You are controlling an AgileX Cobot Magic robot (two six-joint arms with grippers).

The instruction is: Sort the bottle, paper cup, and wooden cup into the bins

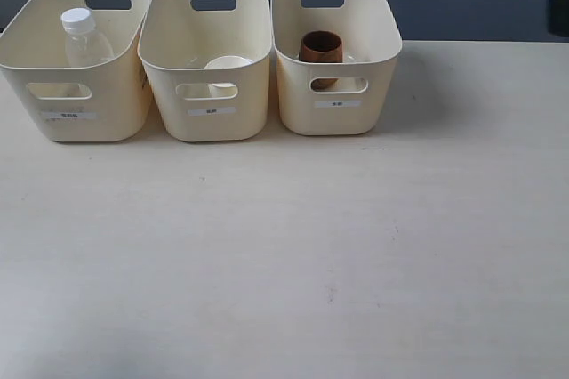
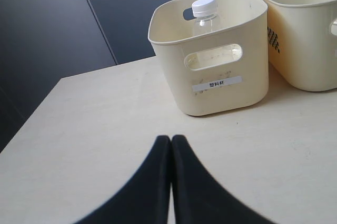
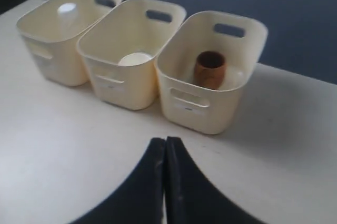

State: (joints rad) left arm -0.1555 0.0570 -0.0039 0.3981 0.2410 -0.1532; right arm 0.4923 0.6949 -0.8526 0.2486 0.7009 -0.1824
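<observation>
Exterior view: three bins (image 1: 338,116), seemingly one item each.

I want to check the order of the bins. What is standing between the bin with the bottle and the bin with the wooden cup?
The middle bin stands there, holding the paper cup. The exterior view shows it.

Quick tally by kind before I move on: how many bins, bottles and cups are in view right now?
Bins: 3 (left bin, middle bin, right bin)
Bottles: 1 (bottle, in the left bin)
Cups: 2 (paper cup in the middle bin, wooden cup in the right bin)
Total: 6
</observation>
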